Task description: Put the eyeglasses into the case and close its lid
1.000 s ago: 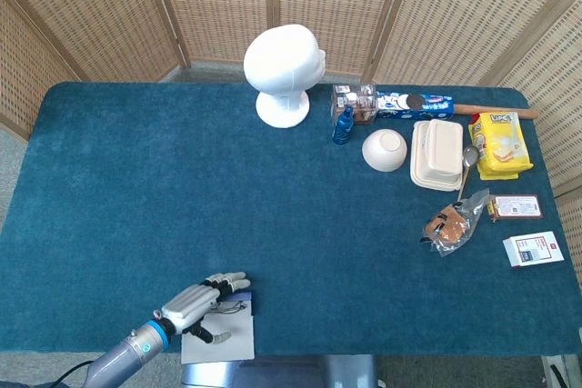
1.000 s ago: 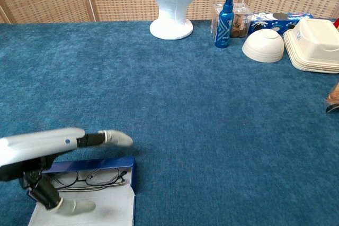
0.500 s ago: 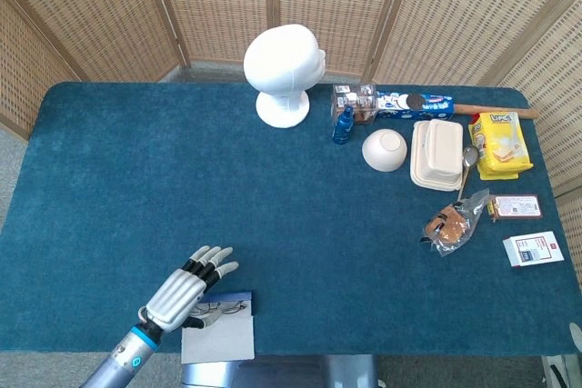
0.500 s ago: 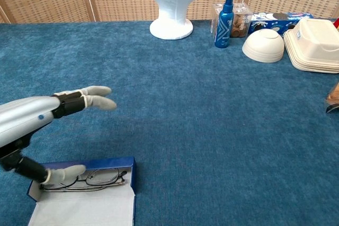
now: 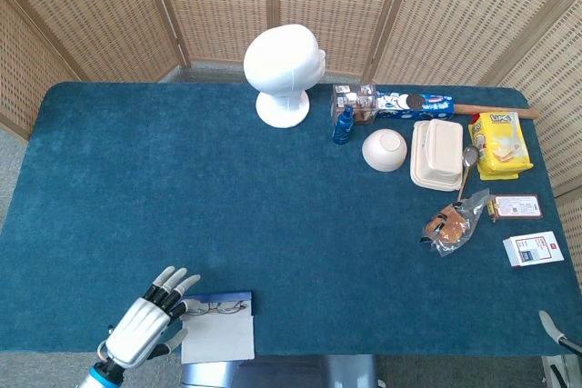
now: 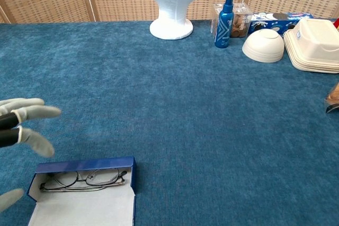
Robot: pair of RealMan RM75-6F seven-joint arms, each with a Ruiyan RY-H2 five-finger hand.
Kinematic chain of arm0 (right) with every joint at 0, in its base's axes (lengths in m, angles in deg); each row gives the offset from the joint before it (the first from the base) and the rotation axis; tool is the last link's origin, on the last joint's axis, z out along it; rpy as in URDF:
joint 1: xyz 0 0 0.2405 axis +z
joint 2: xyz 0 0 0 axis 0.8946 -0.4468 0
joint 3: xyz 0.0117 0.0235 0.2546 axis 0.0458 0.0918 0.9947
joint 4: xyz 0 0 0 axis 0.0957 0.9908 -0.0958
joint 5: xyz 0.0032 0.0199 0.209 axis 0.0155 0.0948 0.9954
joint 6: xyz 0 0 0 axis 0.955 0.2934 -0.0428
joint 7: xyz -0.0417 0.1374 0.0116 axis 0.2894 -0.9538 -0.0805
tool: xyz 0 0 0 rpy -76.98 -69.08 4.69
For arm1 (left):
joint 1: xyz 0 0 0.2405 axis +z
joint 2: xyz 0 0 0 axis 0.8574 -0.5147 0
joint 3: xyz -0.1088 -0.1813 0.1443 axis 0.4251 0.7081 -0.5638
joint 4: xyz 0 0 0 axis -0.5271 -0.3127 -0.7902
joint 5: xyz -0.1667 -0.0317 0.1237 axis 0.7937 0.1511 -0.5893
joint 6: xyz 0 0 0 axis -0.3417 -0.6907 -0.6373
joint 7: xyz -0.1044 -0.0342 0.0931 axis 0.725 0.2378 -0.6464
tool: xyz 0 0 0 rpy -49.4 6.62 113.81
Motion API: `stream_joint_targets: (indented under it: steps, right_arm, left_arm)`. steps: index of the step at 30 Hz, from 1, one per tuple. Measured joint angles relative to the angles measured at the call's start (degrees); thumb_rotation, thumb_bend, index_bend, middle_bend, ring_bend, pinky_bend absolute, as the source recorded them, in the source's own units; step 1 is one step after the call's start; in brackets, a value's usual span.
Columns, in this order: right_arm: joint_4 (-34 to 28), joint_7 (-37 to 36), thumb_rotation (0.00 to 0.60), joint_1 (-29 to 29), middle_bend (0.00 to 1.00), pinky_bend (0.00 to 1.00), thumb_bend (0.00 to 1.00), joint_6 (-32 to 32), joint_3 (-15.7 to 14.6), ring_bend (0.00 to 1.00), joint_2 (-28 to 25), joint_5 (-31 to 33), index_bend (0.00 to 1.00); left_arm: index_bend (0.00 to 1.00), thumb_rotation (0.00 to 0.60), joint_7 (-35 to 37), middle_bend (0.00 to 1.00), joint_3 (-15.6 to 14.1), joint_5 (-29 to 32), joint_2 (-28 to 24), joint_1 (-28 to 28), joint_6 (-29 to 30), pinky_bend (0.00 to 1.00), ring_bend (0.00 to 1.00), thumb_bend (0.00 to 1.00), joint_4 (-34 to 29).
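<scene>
The eyeglasses point(image 6: 82, 179) lie inside the open blue case point(image 6: 85, 163) near the table's front left edge. The case's white lid point(image 6: 85, 210) is folded flat toward me. In the head view the eyeglasses point(image 5: 214, 308) rest in the case point(image 5: 225, 297), and my left hand point(image 5: 141, 326) hovers just left of it, fingers spread, holding nothing. The chest view catches only the left hand point(image 6: 24, 120) at the frame's left edge, apart from the case. A grey sliver of my right hand point(image 5: 552, 325) shows at the bottom right edge, too little to read.
At the back stands a white mannequin head point(image 5: 284, 74). The right side holds a blue spray bottle point(image 5: 343, 125), a white bowl point(image 5: 385, 149), a foam clamshell box point(image 5: 436, 154), a yellow snack bag point(image 5: 499, 144), a wrapped bun point(image 5: 452, 224) and small boxes point(image 5: 533, 249).
My left hand has lifted off the case and drawn back to the left and toward me, leaving the eyeglasses inside. A sliver of the right hand has come in at the bottom right.
</scene>
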Motion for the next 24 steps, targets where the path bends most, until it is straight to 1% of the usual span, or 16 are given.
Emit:
stream_joint_targets:
  steps: [6, 11, 14, 19, 24]
  right_arm:
    - [-0.3, 0.4, 0.502, 1.4, 0.17, 0.18, 0.24, -0.5, -0.6, 0.0, -0.1, -1.7, 0.0]
    - [0.4, -0.5, 0.505, 1.9, 0.17, 0.18, 0.24, -0.4, -1.2, 0.0, -0.1, -2.3, 0.0]
    - [0.7, -0.8, 0.502, 2.0, 0.17, 0.18, 0.24, -0.1, -1.5, 0.0, 0.0, -2.6, 0.0]
    - [0.9, -0.9, 0.504, 2.1, 0.17, 0.18, 0.24, 0.4, -2.1, 0.0, -0.3, -3.3, 0.0]
    - [1.2, -0.8, 0.502, 2.0, 0.17, 0.18, 0.24, 0.9, -2.5, 0.0, -0.5, -3.6, 0.0]
  left_arm:
    - [0.35, 0.6, 0.3, 0.12, -1.2, -3.7, 0.2, 2.8, 2.9, 0.0, 0.0, 0.32, 5.2]
    - [0.35, 0.6, 1.0, 0.13, -1.9, -5.8, 1.3, 5.7, 5.6, 0.0, 0.0, 0.32, 11.5]
    - [0.35, 0.6, 1.7, 0.13, -2.0, -7.1, 2.5, 7.1, 7.1, 0.0, 0.0, 0.29, 15.5]
    - [0.33, 0.6, 1.6, 0.13, -1.8, -9.1, 4.7, 9.2, 8.8, 0.0, 0.0, 0.29, 22.1]
    - [0.32, 0.6, 1.2, 0.12, -1.4, -10.6, 6.5, 10.5, 9.9, 0.0, 0.0, 0.29, 27.2]
